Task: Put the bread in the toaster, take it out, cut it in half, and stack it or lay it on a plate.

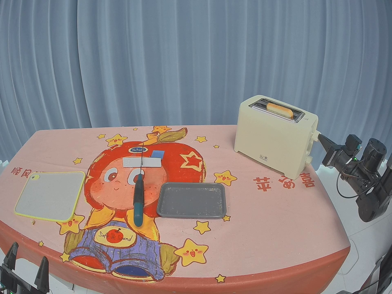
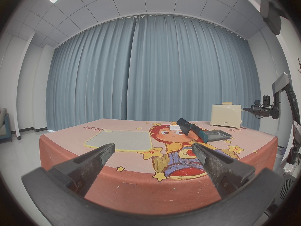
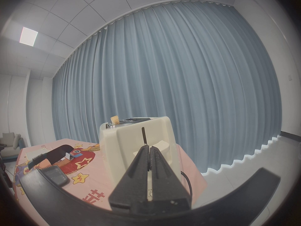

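Observation:
A cream toaster (image 1: 273, 137) stands at the table's far right with a slice of bread (image 1: 279, 110) sticking up out of its slot. My right gripper (image 1: 320, 139) is shut, its tips at the lever on the toaster's right end; up close the shut fingertips (image 3: 149, 148) sit against the lever knob (image 3: 161, 145). A grey plate (image 1: 192, 201) lies mid-table, beside a teal-handled knife (image 1: 139, 201). At the left lies a cutting board (image 1: 51, 195). My left gripper (image 1: 26, 264) hangs open off the table's front left corner, with nothing in it (image 2: 153, 151).
The knife's blade rests on a small white and blue block (image 1: 143, 162). A cord leaves the toaster's right end near the table edge (image 3: 188, 182). Bare cloth lies between the plate and the toaster (image 1: 253, 209). A blue curtain hangs behind the table.

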Available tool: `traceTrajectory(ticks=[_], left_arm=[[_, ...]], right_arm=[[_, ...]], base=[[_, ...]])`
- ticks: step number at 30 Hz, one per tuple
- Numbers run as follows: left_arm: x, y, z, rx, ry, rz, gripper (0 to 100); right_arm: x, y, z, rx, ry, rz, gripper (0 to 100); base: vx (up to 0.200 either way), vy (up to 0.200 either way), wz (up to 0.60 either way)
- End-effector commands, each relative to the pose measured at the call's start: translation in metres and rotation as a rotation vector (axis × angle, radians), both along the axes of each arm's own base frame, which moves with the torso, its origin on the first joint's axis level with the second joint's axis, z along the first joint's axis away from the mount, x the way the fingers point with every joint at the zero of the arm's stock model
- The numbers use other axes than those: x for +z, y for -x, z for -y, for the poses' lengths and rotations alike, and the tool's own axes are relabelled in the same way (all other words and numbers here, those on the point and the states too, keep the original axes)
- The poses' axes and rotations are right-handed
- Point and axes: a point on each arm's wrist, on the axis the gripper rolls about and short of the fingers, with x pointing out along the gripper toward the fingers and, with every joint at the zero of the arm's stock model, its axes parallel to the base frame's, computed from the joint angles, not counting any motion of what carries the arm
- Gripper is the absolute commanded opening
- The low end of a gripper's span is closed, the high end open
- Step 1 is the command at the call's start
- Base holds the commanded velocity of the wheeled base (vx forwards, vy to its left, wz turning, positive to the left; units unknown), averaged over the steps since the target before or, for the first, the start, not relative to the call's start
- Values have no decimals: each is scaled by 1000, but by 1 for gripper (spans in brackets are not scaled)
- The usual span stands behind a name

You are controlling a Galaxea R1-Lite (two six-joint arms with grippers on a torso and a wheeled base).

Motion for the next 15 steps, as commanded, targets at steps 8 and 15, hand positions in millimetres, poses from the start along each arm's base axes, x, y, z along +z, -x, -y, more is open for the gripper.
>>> traceTrajectory(ticks=[8, 15], left_arm=[[-5, -1, 0, 1, 0, -16, 100], [-5, -1, 0, 1, 0, -16, 100]], right_arm=[[-17, -5, 1, -5, 27, -43, 0], [-26, -7, 1, -4, 28, -72, 0]], base=[[0, 0, 0], [0, 0, 0]])
